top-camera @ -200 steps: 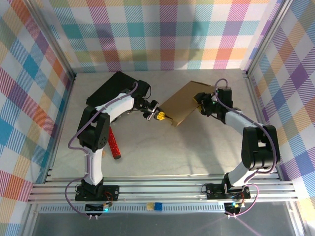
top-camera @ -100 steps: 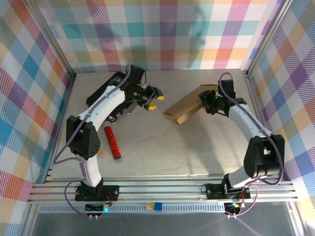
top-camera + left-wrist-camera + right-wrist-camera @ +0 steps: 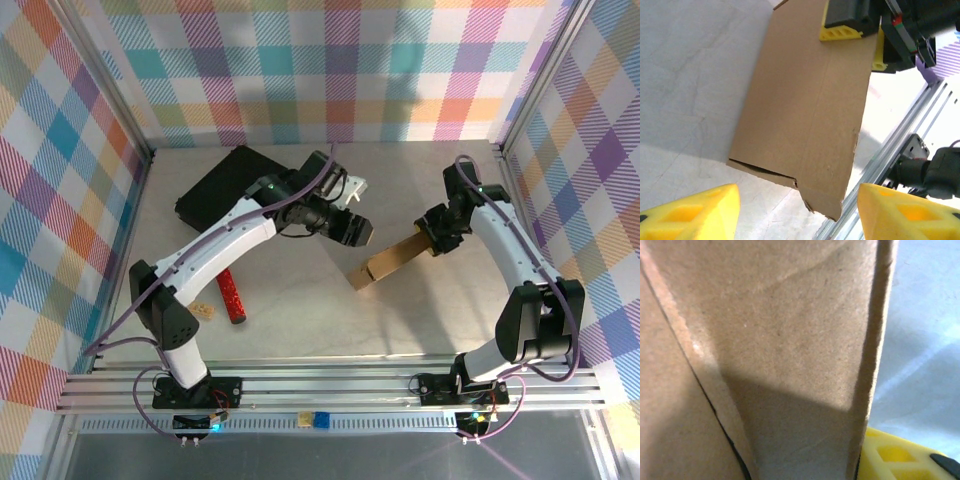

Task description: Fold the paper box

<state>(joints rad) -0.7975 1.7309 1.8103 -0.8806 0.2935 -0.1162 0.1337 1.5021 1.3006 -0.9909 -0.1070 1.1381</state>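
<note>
Well, your right gripper [image 3: 428, 243] pinches one edge of the paper box [image 3: 388, 263], which stands tilted on the table [image 3: 300, 310], right of centre. Your left gripper [image 3: 357, 235] is spread, just beside it. The box looks partly folded, so I judge some folding is left.

The left arm stretches toward centre, left hand [image 3: 353, 230] spread wide; the right arm bends inward, right hand [image 3: 427, 241] clamped on the paper box [image 3: 388, 263].

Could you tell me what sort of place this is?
Likely a robot test booth: plaid walls on a metal frame enclose a table where the right gripper holds a cardboard box.
</note>
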